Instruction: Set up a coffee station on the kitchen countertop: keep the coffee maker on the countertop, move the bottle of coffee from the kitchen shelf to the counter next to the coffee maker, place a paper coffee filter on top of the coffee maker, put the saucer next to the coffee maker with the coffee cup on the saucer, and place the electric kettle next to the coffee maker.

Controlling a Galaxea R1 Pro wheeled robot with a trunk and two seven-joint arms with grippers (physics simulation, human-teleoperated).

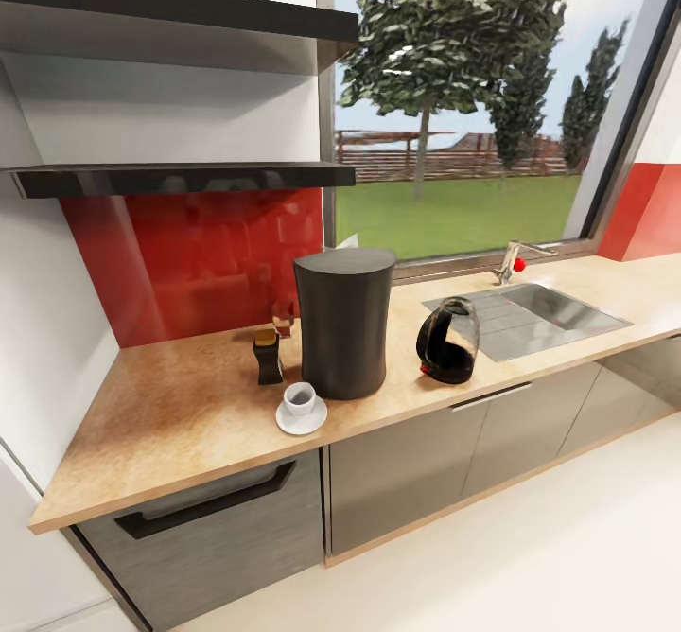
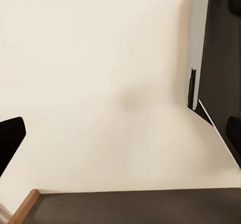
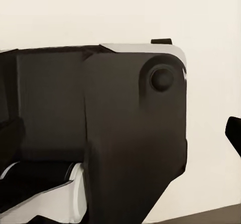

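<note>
- Standing on bench point(image 1: 180, 414): coffee maker point(image 1: 343, 322), kettle point(image 1: 448, 341) just right of it, coffee bottle point(image 1: 268, 356) just left.
- Cup point(image 1: 300, 398) on saucer point(image 1: 301, 417), at maker's front-left.
- Couldn't tell either pincer's state.

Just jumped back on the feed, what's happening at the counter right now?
Nothing is being handled at this moment. In the head view the coffee maker stands on the countertop. The coffee cup sits on its saucer in front of the maker, the small dark bottle of coffee stands to its left, and the electric kettle to its right, near the sink. A white paper filter is visible at the back of the maker's top.
</note>
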